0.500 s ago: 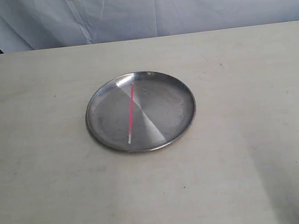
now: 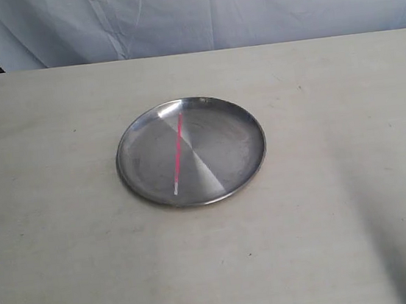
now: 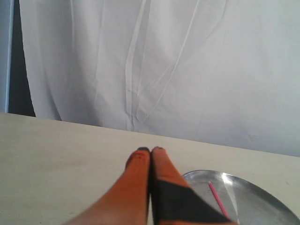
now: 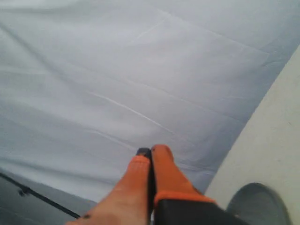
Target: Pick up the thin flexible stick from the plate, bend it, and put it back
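Moved since the earlier frame: only a shadow (image 2: 391,233) on the right of the tabletop (image 2: 67,250); stick and plate unchanged.

Left end effector (image 3: 150,150): orange fingers pressed together, nothing held; off to one side of the plate, above the tabletop.

Right end effector (image 4: 151,151): fingers likewise closed, empty; raised, well apart from the plate.

Stick (image 2: 178,153): lies flat in the plate, left of centre, running far to near, white tip (image 2: 176,189) nearest the camera. Straight, unbent.

Plate (image 2: 232,148): mid-tabletop, shiny, low rim.

Handling, as judged: stick near weightless, limp rather than stiff, apt to skid or roll on slick metal. Best taken on the pink shaft with fingers astride it, one end effector toward each end for bending; light squeeze to avoid kinking.
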{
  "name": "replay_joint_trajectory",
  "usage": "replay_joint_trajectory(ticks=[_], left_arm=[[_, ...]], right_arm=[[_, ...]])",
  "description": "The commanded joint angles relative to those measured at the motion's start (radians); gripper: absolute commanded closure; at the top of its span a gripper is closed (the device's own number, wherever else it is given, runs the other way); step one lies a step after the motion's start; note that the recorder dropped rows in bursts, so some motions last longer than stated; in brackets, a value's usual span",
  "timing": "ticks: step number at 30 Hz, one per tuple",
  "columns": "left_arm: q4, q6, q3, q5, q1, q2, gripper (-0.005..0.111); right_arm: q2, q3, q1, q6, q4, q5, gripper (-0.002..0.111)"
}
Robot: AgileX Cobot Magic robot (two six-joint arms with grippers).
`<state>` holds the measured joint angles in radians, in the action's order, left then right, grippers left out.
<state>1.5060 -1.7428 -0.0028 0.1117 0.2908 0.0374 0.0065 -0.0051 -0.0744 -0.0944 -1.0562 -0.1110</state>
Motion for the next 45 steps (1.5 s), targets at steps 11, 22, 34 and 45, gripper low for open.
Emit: replay_joint_trajectory(ticks=[11, 22, 34, 45], left_arm=[[0.004, 0.0, 0.003, -0.003, 0.009, -0.002, 0.107], [0.004, 0.0, 0.003, -0.011, 0.009, -0.002, 0.107], [0.004, 0.0, 0.003, -0.011, 0.009, -0.002, 0.107], [0.004, 0.0, 0.003, -0.011, 0.009, -0.002, 0.107]], right_arm=[[0.02, -0.103, 0.003, 0.056, 0.573, -0.158, 0.108], [0.721, -0.431, 0.001, 0.094, 0.648, 0.071, 0.108], [1.638, -1.239, -0.35, 0.209, 0.742, 0.684, 0.108], [2.117, -1.736, -0.473, 0.056, 0.924, 0.968, 0.074]])
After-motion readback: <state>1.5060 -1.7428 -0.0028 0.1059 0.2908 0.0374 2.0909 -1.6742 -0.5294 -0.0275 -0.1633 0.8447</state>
